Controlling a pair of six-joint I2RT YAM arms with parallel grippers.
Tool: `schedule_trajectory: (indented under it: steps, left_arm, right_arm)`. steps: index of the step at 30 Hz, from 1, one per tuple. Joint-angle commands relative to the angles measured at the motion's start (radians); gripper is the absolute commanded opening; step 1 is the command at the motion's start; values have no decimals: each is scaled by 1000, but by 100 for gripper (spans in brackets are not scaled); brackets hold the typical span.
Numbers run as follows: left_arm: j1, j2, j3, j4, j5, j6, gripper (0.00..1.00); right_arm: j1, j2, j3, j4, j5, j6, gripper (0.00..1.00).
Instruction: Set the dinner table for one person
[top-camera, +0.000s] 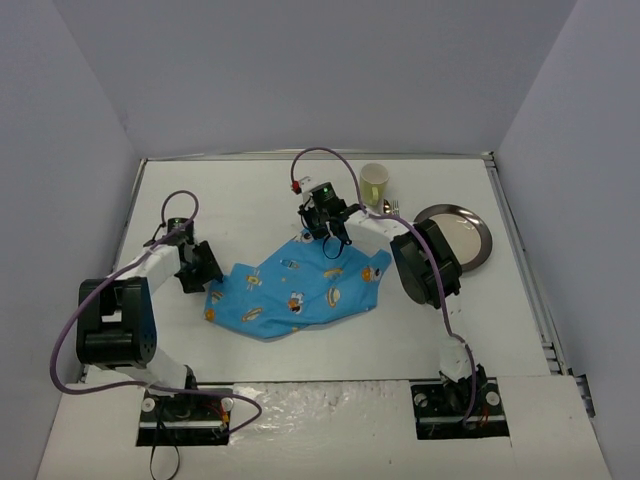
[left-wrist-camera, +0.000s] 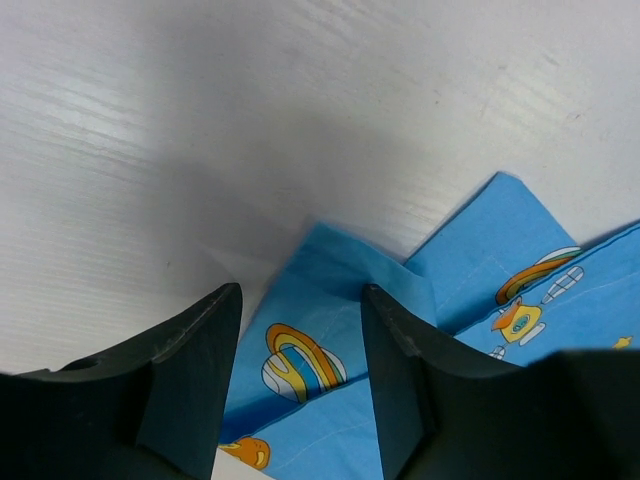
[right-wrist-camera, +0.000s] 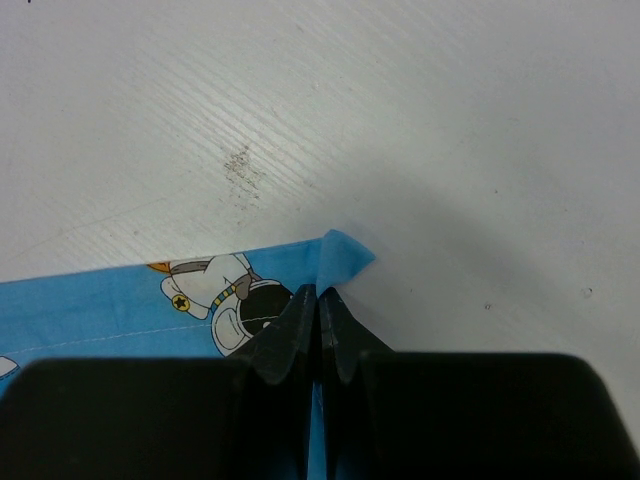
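We count one dinner table (top-camera: 250, 200): the broad white top that fills the floor between the pale walls. Two arms are bolted at its near edge and everything else lies on it. One blue placemat (top-camera: 300, 295) with cartoon prints lies rumpled near the middle of the table, its edges folded over rather than flat. Toward the far right stand one pale mug (top-camera: 374, 183), upright, and one round metal plate (top-camera: 465, 235), which the right arm partly covers. Between the mug and the plate we see two pieces of cutlery (top-camera: 391, 208), a spoon and a fork. There are two grippers. The left gripper (left-wrist-camera: 300, 300) sits low at the placemat's left corner. Its two fingers (left-wrist-camera: 190, 350) stand apart with a clear gap, and the folded blue corner shows in that gap; we see no pinch on the cloth. The right gripper (right-wrist-camera: 320, 295) is at the placemat's far edge, its jaws pressed together on the cloth, with a small folded tip of the corner poking out just past the fingertips. From above, the two grippers are well apart, one at each end of the single cloth.
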Motion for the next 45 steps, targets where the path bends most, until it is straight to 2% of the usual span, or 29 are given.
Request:
schedule_trajectory:
  steps: [1,9,12,15,19,23,26,31,45]
  left_arm:
    - [-88,42,51,-23,-79,8,44]
    - [-104,113,45,-33,-154,-34,17]
    - [-104,118,49,-35,-158,-34,1]
    - [-104,100,77,-84,-158,-28,0]
    - [-79,-29,207,-251,-225,-3,0]
    - [-35,-142,412,-415,-321,15,0]
    - [17,-209,629,-524,-384,26,0]
    - [31,-284,831,-589,-455,9,0]
    - [29,-524,1015,-721,-439,-83,0]
  right_arm:
    - [-3,-53,-25,-52,-6,15,0]
    - [-2,-73,-43,-49,-6,19,0]
    - [-2,-85,-49,-47,-5,19,0]
    - [0,-103,-54,-49,0,22,0]
    - [-6,-184,-55,-59,42,31,0]
    - [-27,-306,-38,-83,107,37,0]
    - [-49,-437,-14,-102,183,37,0]
    - [-69,-613,4,-102,234,33,0]
    - [-66,-1008,-37,-102,185,7,0]
